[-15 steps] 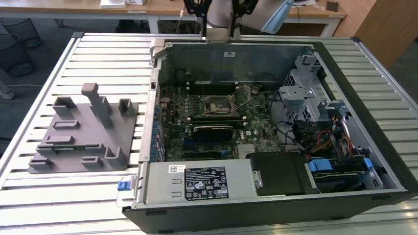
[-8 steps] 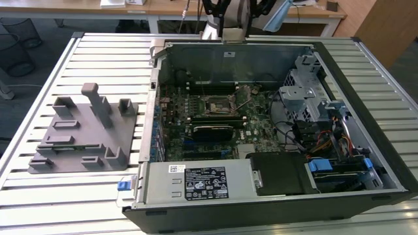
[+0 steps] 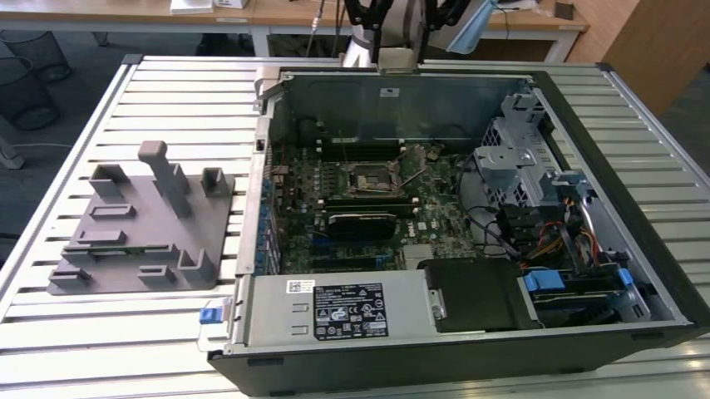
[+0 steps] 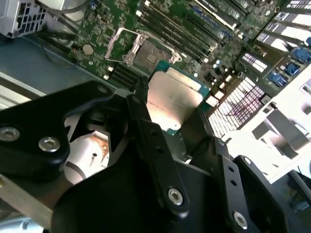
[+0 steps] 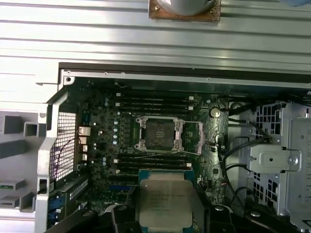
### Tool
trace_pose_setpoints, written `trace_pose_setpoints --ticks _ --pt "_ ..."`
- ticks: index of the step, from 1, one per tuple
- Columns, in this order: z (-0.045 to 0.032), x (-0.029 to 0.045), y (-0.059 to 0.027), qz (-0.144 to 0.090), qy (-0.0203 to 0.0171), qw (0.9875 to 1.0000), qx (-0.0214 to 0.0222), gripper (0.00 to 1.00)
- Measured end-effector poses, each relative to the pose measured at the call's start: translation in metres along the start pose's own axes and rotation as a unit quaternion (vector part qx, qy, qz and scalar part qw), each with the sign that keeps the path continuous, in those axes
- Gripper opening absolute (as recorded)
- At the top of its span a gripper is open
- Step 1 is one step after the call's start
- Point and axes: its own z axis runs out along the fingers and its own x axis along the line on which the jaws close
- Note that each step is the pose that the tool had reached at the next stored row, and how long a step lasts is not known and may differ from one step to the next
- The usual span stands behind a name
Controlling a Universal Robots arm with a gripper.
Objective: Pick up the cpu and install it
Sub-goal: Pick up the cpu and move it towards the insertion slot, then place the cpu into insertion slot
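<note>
Stage of the task: pick-up complete, installation not yet made. In both wrist views the tool (image 4: 171,110) is closed on the cpu (image 4: 173,97), with its black fingers (image 4: 147,124) pressing on two opposite edges of the chip and the silver-grey metal top facing the cameras. The cpu (image 5: 165,200) hangs in the air over the motherboard (image 5: 104,141), inside the opened computer case (image 3: 466,328) that lies on the slatted metal counter (image 3: 166,83). The socket (image 5: 159,134) is apart from the chip. It shows a bare dark contact field with nothing seated in it, and its metal retaining frame (image 5: 190,137) appears swung open to one side. Memory sticks (image 5: 153,101) sit in slots on both sides of the socket. In the exterior view the socket (image 3: 367,175) lies toward the far side of the board, below the arm (image 3: 383,25). A grey parts fixture (image 3: 139,229) stands on the counter at the exterior view's left. Judged from these views, what is left is to align the chip over the socket, seat it and let it go.
</note>
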Motion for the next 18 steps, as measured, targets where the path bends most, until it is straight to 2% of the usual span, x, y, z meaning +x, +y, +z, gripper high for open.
trace_pose_setpoints --ticks 5,9,13,18 --pt "0.0001 0.0 0.0 0.006 -0.0001 1.0 0.0 0.53" --pt "0.0007 0.0 0.0 0.041 -0.0011 0.9991 0.0002 0.53" --pt "0.0018 0.0 0.0 0.078 -0.0021 0.997 0.0002 0.53" --pt "0.0037 0.0009 0.0 0.118 -0.0032 0.993 0.0003 0.53"
